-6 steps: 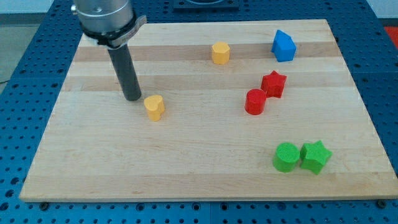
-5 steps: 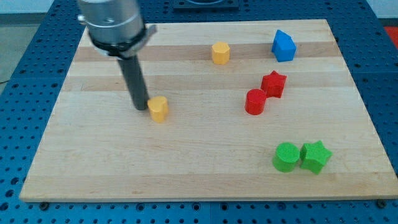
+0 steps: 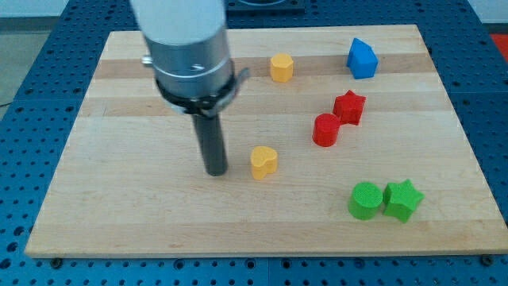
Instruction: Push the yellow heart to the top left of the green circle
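The yellow heart (image 3: 263,161) lies near the middle of the wooden board (image 3: 119,222). My tip (image 3: 217,171) stands just to its left with a small gap between them. The green circle (image 3: 365,200) sits at the lower right, to the right of and below the heart, touching the green star (image 3: 402,199) on its right.
A red cylinder (image 3: 325,129) and a red star (image 3: 349,106) touch each other right of centre. A yellow hexagon (image 3: 281,67) and a blue house-shaped block (image 3: 362,58) sit near the top edge.
My tip has swept right and down, pushing the yellow heart from the left part of the board to near its middle. The other blocks have not moved.
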Controlling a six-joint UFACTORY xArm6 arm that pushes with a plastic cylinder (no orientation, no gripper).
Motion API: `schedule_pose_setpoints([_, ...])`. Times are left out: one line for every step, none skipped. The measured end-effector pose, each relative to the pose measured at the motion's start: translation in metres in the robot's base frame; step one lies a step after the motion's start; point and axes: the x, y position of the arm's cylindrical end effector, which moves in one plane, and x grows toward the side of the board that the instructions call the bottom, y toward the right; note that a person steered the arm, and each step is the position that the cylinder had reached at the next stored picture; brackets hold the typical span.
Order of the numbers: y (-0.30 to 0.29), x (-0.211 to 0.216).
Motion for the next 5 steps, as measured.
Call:
schedule_pose_setpoints([0.068,0.0])
schedule_pose_setpoints([0.137,0.0])
schedule_pose_setpoints([0.138,0.0])
schedule_pose_setpoints([0.102,-0.004])
schedule_pose_setpoints([0.111,-0.023])
